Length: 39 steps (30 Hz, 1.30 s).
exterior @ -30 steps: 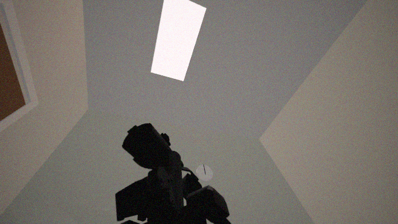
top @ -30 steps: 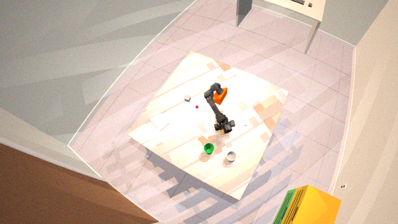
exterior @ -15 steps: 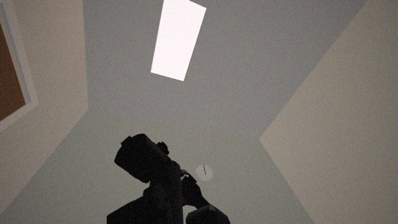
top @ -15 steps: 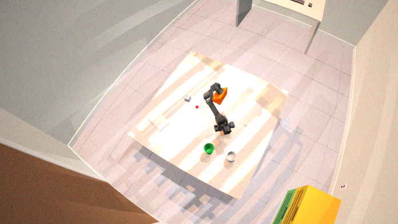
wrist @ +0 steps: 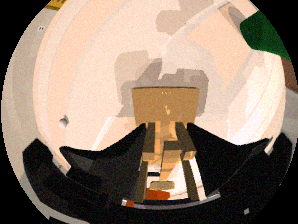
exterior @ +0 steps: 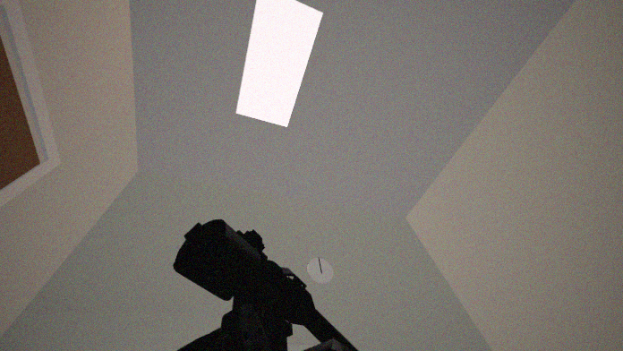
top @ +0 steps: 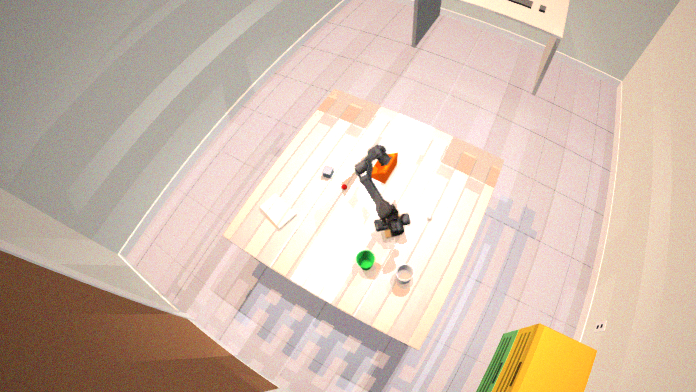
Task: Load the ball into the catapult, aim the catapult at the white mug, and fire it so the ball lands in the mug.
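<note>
1. Had the gripper (top: pixel 392 227) (wrist: pixel 166 127) closed on the wooden catapult (top: pixel 388 233) (wrist: pixel 165 102), pinching a narrow middle part, with the broad board reaching out beyond the fingertips in the wrist view.
2. Had the black arm (top: pixel 372 192) (exterior: pixel 268 286) stretched over the wooden table (top: pixel 310 270), bent above an orange wedge-like block (top: pixel 384 172).
3. Saw the white mug (top: pixel 404 274) upright on the table, near the green cup (top: pixel 365 260) (wrist: pixel 267 34) and apart from the catapult.
4. Found a small red ball (top: pixel 344 187) on the tabletop, well apart from the catapult, near a small grey block (top: pixel 327 172).
5. Saw a tiny pale round object (top: pixel 429 218) (wrist: pixel 63 121) on the other side of the arm, perhaps another ball; could not tell for sure at that size.
6. Found a flat white object (top: pixel 278 211) near the table's edge, beyond the red ball from the catapult.
7. Saw only the arm's dark outline from outside, against the wall, beneath a bright ceiling panel (exterior: pixel 279 63) and near a round clock (exterior: pixel 320 270); could not make out the fingertips there.
</note>
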Motion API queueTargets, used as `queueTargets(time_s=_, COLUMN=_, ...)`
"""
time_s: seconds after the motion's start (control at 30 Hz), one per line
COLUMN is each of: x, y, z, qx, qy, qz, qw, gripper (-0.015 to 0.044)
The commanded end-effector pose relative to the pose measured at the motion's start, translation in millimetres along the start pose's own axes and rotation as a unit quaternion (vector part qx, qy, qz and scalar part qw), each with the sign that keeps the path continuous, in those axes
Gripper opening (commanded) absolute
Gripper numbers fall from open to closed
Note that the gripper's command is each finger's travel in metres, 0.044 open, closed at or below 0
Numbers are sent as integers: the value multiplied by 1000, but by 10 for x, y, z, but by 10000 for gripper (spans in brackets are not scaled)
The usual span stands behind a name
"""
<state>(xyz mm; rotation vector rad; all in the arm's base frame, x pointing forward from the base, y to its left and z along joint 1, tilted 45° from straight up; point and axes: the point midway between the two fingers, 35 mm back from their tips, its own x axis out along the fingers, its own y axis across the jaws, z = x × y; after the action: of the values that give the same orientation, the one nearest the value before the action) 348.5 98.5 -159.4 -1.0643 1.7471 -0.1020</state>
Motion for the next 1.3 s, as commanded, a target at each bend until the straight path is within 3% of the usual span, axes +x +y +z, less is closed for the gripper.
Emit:
queueTargets(time_s=0.0, x=-8, y=-3, z=5, qx=2, qy=-1, qz=1, qw=1000, gripper=53)
queueTargets(time_s=0.4, x=-8, y=-3, z=5, qx=2, qy=-1, qz=1, qw=1000, gripper=367)
queueTargets(time_s=0.5, x=-206, y=-5, z=31, qx=1, qy=-2, qz=1, qw=1000, gripper=440)
queueTargets(time_s=0.63, x=-803, y=4, z=26, qx=0, qy=-2, qz=2, qw=1000, gripper=440)
queueTargets(time_s=0.73, x=-1008, y=11, z=-4, qx=0, qy=-1, qz=2, qw=1000, gripper=440)
queueTargets(time_s=0.8, x=-832, y=11, z=19, qx=-4, qy=-2, qz=0, qw=1000, gripper=440)
queueTargets(time_s=1.03, x=-946, y=19, z=-24, qx=0, qy=-3, qz=-1, qw=1000, gripper=440)
queueTargets(time_s=1.17, x=-570, y=14, z=-16, qx=0, qy=-3, qz=-1, qw=1000, gripper=440)
queueTargets(time_s=1.27, x=-494, y=14, z=-21, qx=0, qy=-3, qz=-2, qw=1000, gripper=440)
